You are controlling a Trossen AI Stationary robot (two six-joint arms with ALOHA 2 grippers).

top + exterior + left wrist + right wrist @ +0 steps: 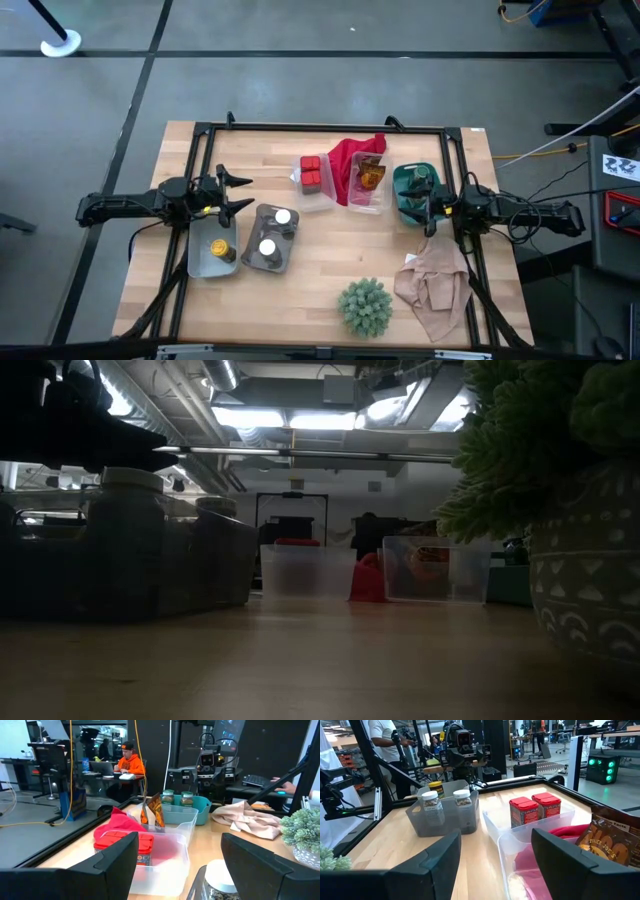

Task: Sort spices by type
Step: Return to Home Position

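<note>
Surface (330,262): pale wooden top inside a black rail frame, with bins set in a row across its middle.
Left hand (243,193): hangs over the left side of the surface, just beside the two gray bins. Its fingers are spread apart with nothing between them.
Right hand (433,208): at the right side, over the right part of the green bin (400,200). Its fingers are apart and empty in the right wrist view.
Red tins (311,173): two, side by side and upright, in the first clear bin (318,198) near the centre.
Brown packet (371,177): stands in the second clear bin (365,205), just right of the first, against the red cloth (350,155) that lies between the two clear bins.
Green-labelled jars (167,796): two, upright and next to each other, inside the green bin.
White-topped jars (431,802): two, upright, sharing the right gray bin (285,258).
Yellow-capped jar (219,248): alone in the left gray bin (205,265), which touches the right gray bin.
Plant (364,305): spiky green ball in a patterned pot at the near edge, well apart from the bins.
Beige cloth (435,280): crumpled at the near right corner, beside the plant.
Person (131,762): in an orange top, seated at a desk in the room beyond the surface.
</note>
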